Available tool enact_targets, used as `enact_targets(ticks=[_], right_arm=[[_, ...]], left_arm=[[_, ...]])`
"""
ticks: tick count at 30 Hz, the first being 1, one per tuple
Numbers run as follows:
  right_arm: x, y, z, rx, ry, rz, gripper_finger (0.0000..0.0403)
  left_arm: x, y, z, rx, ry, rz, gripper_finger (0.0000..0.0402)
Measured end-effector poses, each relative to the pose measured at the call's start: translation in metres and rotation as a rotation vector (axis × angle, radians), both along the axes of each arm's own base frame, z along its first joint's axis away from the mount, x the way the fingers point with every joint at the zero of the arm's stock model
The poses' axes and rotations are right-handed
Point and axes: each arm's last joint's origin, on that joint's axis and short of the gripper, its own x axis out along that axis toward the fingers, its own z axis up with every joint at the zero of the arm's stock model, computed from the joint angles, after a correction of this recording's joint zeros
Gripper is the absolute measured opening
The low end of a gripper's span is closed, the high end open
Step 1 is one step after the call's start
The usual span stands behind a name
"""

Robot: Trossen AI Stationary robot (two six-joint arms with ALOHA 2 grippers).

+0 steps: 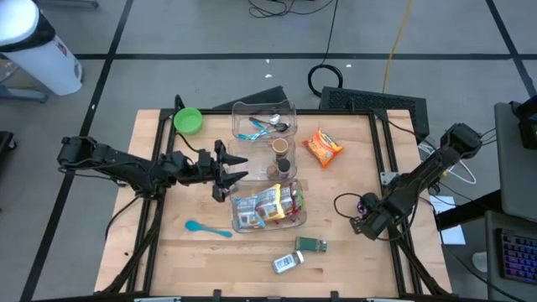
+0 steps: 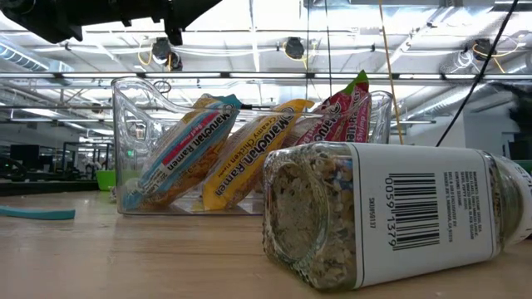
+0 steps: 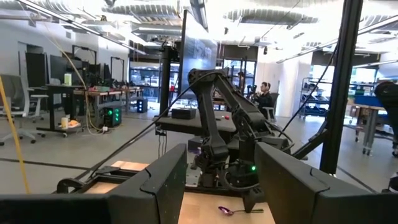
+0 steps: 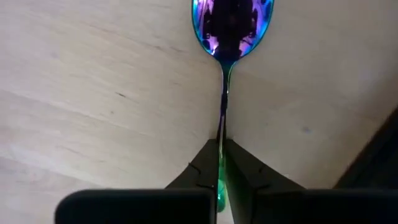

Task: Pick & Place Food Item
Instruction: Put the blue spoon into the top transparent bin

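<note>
Your right gripper [image 4: 222, 163] is clamped on the spoon [image 4: 231, 25] handle, flat on the worktop [image 4: 93, 93]; that thin handle could slip or pivot when you lift; your left gripper [image 1: 231, 170] hovers open, empty, beside the ramen bin [image 1: 237, 220].

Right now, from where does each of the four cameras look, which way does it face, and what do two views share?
High view: overhead, straight down on the table, both arms.
Low view: table height, facing a lying spice jar and ramen packets.
Left wrist view: past the left gripper, open, toward the right arm.
Right wrist view: downward; right gripper shut on an iridescent spoon.
Shared: that spoon also shows in the left wrist view.
</note>
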Motion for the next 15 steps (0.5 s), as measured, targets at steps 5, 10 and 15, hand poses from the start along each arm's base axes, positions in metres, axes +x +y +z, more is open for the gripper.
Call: enact_targets(ticks=[5, 10, 15], right_arm=[[0.010, -0.001, 0.018, -0.121, -0.212, -0.006, 0.0002], [0.022, 0.000, 0.030, -0.200, -0.369, 0.026, 0.0002], [0.033, -0.001, 0.035, -0.243, -0.474, 0.066, 0.0002]], left_arm=[[0.000, 0.000, 0.000, 0.003, -0.001, 0.001, 0.0198], [0.000, 0.000, 0.000, 0.003, -0.003, 0.000, 0.0198], [0.000, 0.000, 0.000, 0.005, -0.003, 0.000, 0.0198]])
